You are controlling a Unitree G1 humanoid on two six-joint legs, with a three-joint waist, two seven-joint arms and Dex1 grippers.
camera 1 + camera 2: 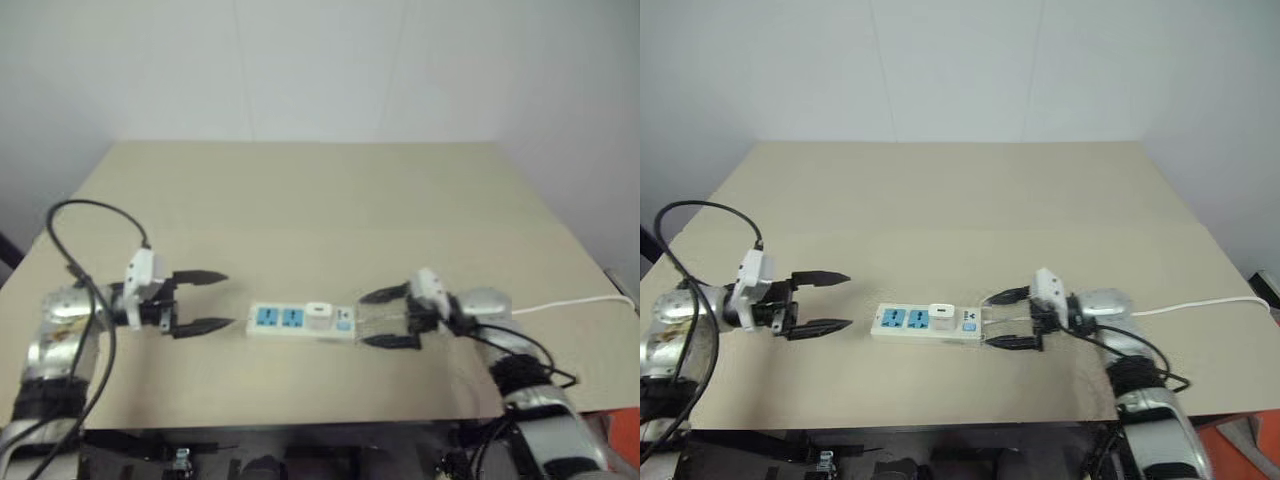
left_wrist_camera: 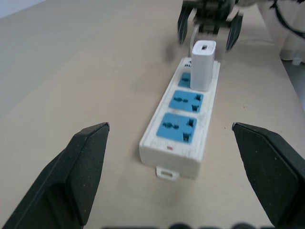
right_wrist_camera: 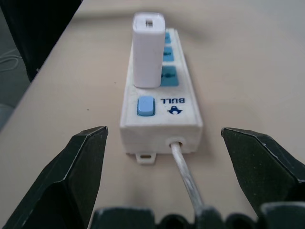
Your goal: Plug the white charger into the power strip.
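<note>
The power strip (image 1: 300, 321) lies flat near the table's front edge, between my two arms. The white charger (image 1: 318, 313) stands upright in the socket closest to the strip's switch end, also seen as white charger (image 3: 148, 49) and white charger (image 2: 202, 65). Two blue sockets (image 2: 180, 128) stay bare on the left part. My left gripper (image 1: 205, 301) is open, a short way left of the strip, holding nothing. My right gripper (image 1: 385, 318) is open at the strip's cable end, its fingers apart on either side of the cable (image 3: 185, 174).
The thin white cable (image 1: 575, 301) runs from the strip under my right arm toward the table's right edge. A black cable (image 1: 75, 250) loops above my left arm. The beige table (image 1: 320, 210) stretches back to a white wall.
</note>
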